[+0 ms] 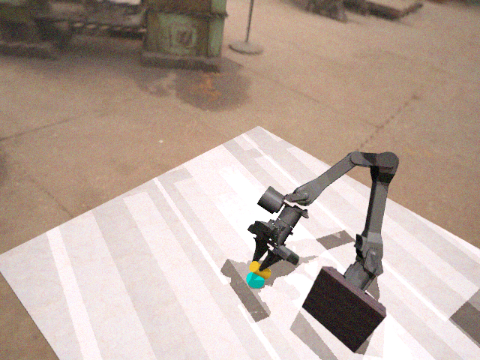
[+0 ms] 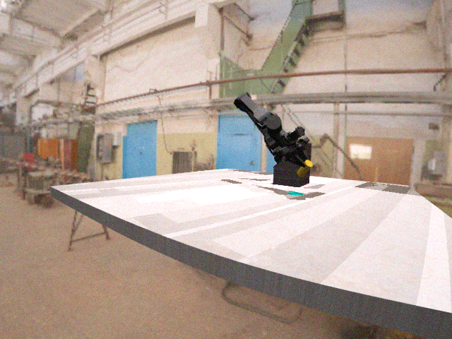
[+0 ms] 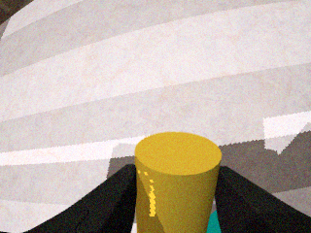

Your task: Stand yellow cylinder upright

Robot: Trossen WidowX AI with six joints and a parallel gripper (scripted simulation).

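The yellow tall cylinder (image 1: 265,274) (image 2: 304,169) (image 3: 176,204) is held in the air, tilted, with its raised end towards the exterior camera. My gripper (image 1: 257,265) (image 3: 176,176) is shut on it, with one dark finger on each side in the wrist view. The cyan circle (image 1: 255,280) (image 2: 295,193) lies flat on the table. In the exterior view the cylinder is above the circle and a little to its right. In the wrist view only a small piece of the circle (image 3: 214,225) shows, beside the cylinder at the bottom edge; the rest is hidden.
The arm's dark box-shaped base (image 1: 343,310) (image 2: 291,176) stands on the table (image 1: 116,247) (image 2: 204,226), close to the circle. Dark shadow patches fall around the circle. The table's far corner and side edges show in the top view.
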